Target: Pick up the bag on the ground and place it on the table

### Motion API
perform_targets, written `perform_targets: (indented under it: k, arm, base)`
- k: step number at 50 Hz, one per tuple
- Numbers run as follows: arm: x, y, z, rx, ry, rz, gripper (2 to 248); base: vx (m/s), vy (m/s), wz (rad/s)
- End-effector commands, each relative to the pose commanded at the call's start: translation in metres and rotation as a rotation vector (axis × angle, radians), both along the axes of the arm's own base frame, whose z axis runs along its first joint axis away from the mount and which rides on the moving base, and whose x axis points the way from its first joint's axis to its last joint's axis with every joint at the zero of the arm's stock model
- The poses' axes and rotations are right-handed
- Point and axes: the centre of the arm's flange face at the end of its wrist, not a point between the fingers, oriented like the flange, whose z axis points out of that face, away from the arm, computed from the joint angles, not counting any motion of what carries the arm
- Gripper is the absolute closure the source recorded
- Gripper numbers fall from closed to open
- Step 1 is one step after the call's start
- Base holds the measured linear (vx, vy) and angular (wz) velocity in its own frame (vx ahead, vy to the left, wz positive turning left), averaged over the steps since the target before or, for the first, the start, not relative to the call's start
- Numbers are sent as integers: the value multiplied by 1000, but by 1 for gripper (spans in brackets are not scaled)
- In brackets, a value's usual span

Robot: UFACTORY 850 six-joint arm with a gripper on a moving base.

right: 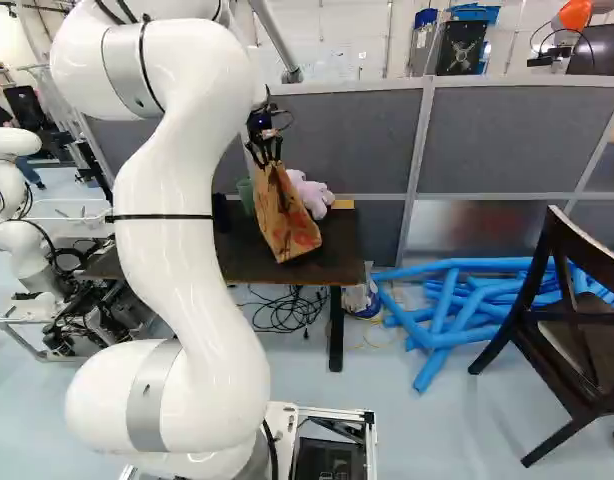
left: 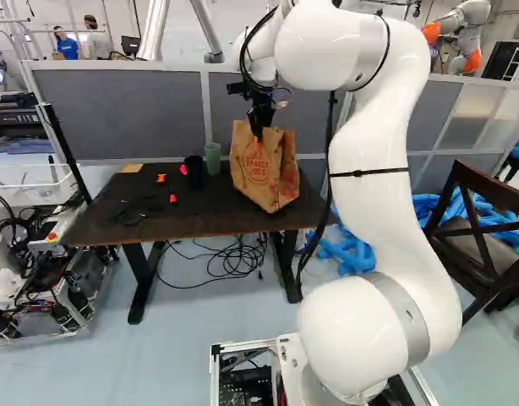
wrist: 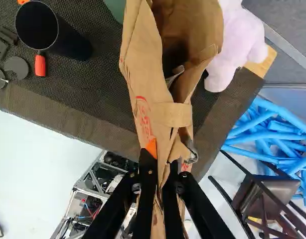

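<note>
Paper bag (left: 251,173) leans in the gripper (wrist: 161,162), over the table (left: 183,211) toward its four o'clock side; whether its base bears on the top, I cannot tell. The fingers are nearly closed, with folded paper pinched between them. Taking twelve as straight ahead of the base, the table's near edge lies at the bag's six, the green cup (left: 212,159) at its ten and the soft toy (right: 314,195) around its one. Let go while leaning, it could topple off toward six; swinging toward ten could knock the cup.
</note>
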Motion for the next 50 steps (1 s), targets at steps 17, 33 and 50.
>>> perform_targets:
  k: [17, 33, 50]
  arm:
    - [12, 7, -26, -2, 16, 8, 229]
    - [19, 8, -47, -5, 41, 9, 229]
    - [19, 8, -49, -5, 43, 9, 229]
  base:
    - [0, 0, 0]
    - [0, 0, 0]
    - [0, 0, 0]
